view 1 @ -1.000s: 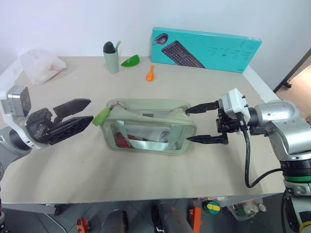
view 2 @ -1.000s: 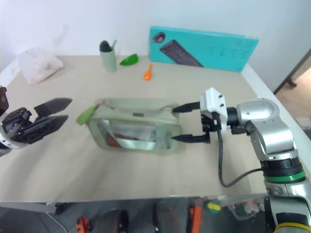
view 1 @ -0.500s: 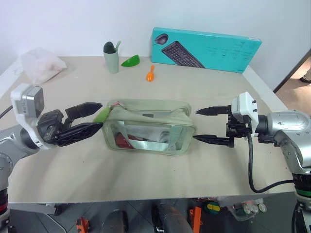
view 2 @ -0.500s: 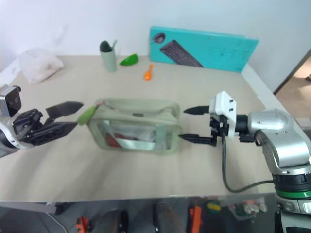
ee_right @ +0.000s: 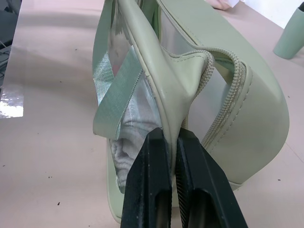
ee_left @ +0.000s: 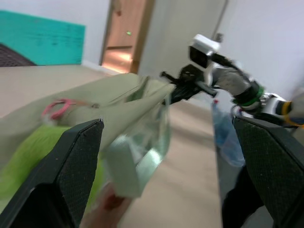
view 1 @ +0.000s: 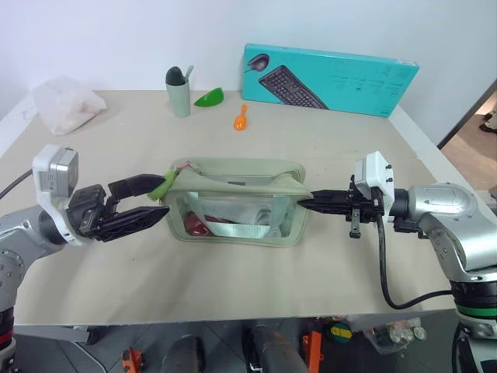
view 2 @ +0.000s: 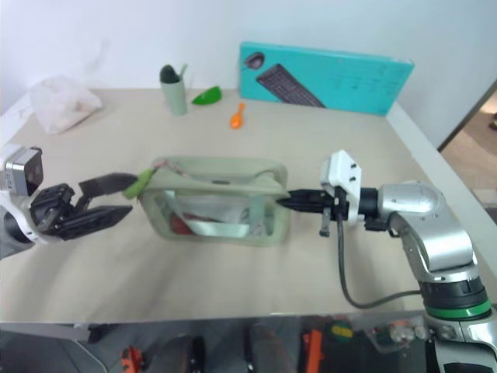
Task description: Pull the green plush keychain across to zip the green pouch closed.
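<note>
Pouch (view 1: 237,203) lies on surface (view 1: 233,272). Right gripper (view 1: 307,204) fingers pinch its end edge. Left gripper (view 1: 149,200) fingers spread wide around plush keychain (view 1: 161,186).

A beige table (view 1: 256,148) is standing against a plain white wall (view 1: 116,39) (evenly lit), and at three o'clock an opening is showing a paler, pinkish floor (view 1: 483,116) beyond.

Green plush keychain (ee_left: 28,156) blurred, cut off by frame edge.
</note>
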